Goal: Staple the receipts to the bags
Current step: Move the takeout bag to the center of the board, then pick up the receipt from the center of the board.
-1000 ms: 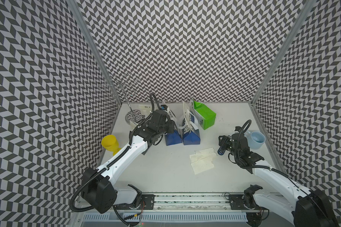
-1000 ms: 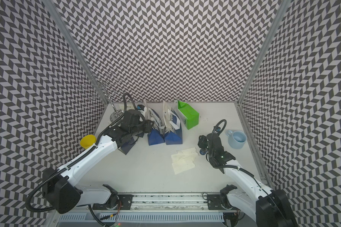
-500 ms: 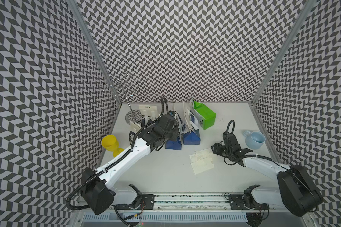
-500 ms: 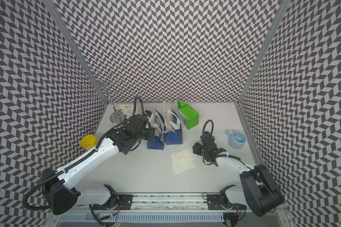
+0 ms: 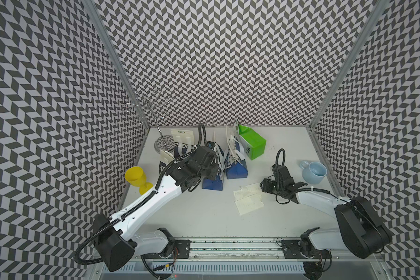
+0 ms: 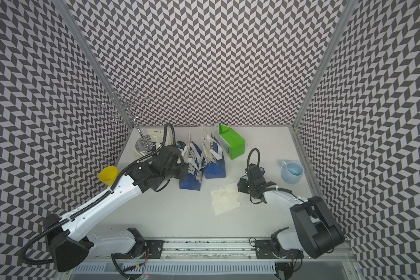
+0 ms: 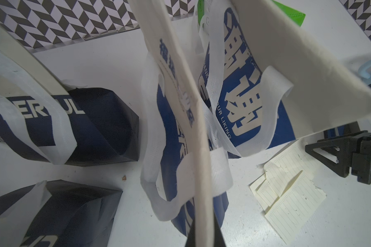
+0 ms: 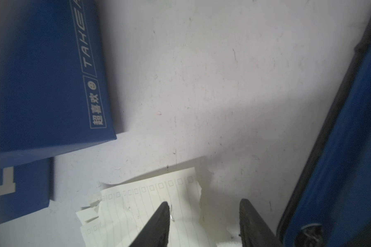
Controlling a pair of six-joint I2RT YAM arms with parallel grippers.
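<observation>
Both arms have shifted in the last second: the left arm has moved slightly toward the front with the nearer blue bag, and the right arm has dropped low by the receipts. On the white table (image 5: 204, 218), my left tool (image 7: 202, 235) is clenched on the cream top edge of that blue bag (image 5: 212, 185), which stands upright just left of centre. A second blue bag (image 5: 237, 169) stands just beside it on the right, with the green bag (image 5: 251, 143) behind it near the back wall. Two darker bags (image 7: 99, 128) (image 7: 73, 213) lie at the back left by the wire stand (image 5: 164, 145).

My right tool (image 8: 204, 205) is released, spread low over a corner of the receipts (image 5: 249, 198), a loose overlapping pile in front of the second blue bag. One of its fingers (image 8: 159, 222) is over the top slip, the other past its torn edge; I cannot tell whether either touches paper. A pale blue mug (image 5: 314, 172) sits far right and a yellow goblet (image 5: 138, 177) far left.
</observation>
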